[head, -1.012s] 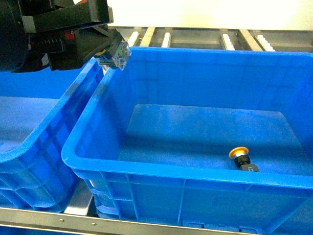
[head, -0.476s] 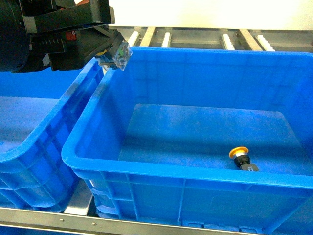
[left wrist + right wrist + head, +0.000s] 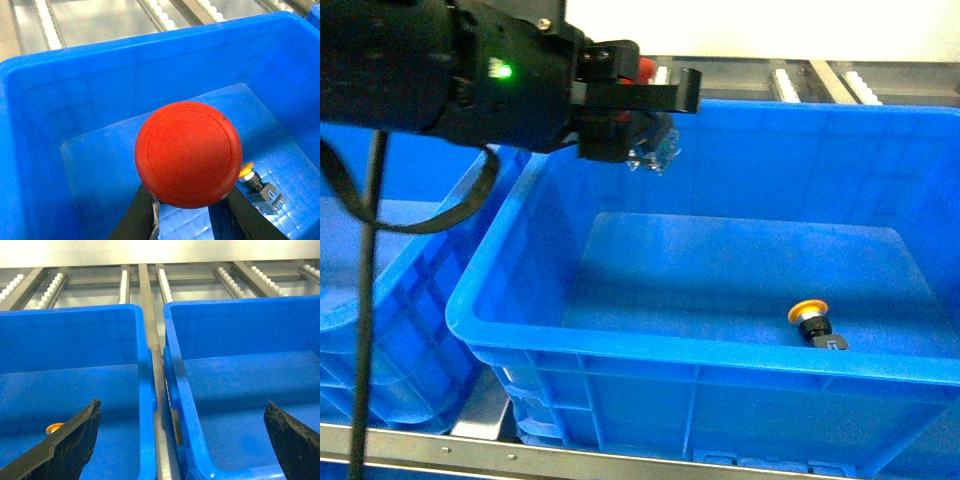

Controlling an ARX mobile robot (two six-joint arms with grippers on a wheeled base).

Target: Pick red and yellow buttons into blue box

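A roller conveyor (image 3: 125, 282) with metal rails and white wheels runs behind everything, and blue crates sit side by side on it over a metal edge rail at the front.

Nearest the left tool (image 3: 182, 212) is what it carries: its two dark fingers (image 3: 137, 215) are clamped on the block base of the red button (image 3: 188, 153), whose round cap faces the wrist camera, so the button's axis runs roughly up and down. Directly beneath the tool lies the open inside of the blue box (image 3: 485, 275); in the head view the tool (image 3: 650, 140) hangs above the box's far left portion, inside the line of the rim. That is the relation that matters: the drop target is straight below, with nothing between. My judgement is that the next move only needs the fingers to part, perhaps after lowering to soften the fall.

Farther off, down and to the tool's right on the box floor, the yellow button (image 3: 812, 322) lies on its side near the front wall, well apart from the drop line.

The right tool (image 3: 180, 440) is spread wide and empty, its fingers at the frame's edges, over the gap between two crates, clearly farther from the work.
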